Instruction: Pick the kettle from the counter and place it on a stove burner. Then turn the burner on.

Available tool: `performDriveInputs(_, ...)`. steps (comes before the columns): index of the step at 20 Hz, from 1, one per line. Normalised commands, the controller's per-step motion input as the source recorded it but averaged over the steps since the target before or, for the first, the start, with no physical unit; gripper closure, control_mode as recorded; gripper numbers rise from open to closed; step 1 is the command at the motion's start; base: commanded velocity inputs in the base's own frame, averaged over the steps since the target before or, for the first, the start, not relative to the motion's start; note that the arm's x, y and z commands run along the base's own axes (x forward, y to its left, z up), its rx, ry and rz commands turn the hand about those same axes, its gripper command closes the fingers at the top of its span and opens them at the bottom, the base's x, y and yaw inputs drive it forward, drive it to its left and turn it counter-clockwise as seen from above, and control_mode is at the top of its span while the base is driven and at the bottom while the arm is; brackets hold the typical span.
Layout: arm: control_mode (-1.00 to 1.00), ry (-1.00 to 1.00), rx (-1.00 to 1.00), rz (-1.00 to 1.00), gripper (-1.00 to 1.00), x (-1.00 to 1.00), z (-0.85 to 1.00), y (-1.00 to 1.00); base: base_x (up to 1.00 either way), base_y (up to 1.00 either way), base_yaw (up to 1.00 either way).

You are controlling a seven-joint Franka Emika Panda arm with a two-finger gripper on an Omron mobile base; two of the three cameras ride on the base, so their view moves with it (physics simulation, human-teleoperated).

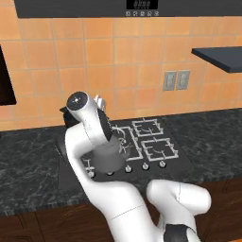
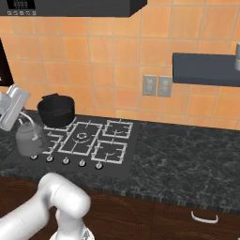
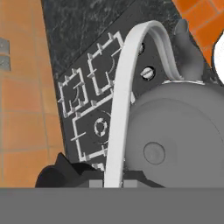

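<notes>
A black pot (image 2: 56, 110) sits below the orange tiled wall (image 2: 117, 61) with twin outlets (image 2: 157, 86) and a dark shelf (image 2: 204, 69).

One kettle (image 2: 30, 139), one pot (image 2: 56, 110), five knobs (image 2: 66, 161).

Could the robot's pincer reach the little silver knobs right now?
Probably not yet: the pincer is shut on the kettle handle, and the kettle sits right by the knobs.
</notes>
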Motion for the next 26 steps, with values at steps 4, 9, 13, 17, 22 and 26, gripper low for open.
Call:
performDriveInputs(4,-1.0,-0.19,0.19,-0.17,1.0,0.27,0.0,0.3,0.0,0.0,0.0)
performDriveInputs(9,-1.0,-0.13,0.14,-0.21,1.0,0.15,0.0,0.43,0.0,0.0,0.0)
performDriveInputs(13,-1.0,-0.01,0.12,-0.27,1.0,0.0,0.0,0.49,0.0,0.0,0.0)
performDriveInputs(17,-1.0,0.0,0.13,-0.29,1.0,0.04,0.0,0.53,0.0,0.0,0.0)
performDriveInputs(22,-1.0,-0.04,0.16,-0.27,1.0,0.2,-0.13,0.63,0.0,0.0,0.0)
performDriveInputs(26,-1.0,-0.06,0.16,-0.24,1.0,0.23,-0.21,0.68,0.0,0.0,0.0)
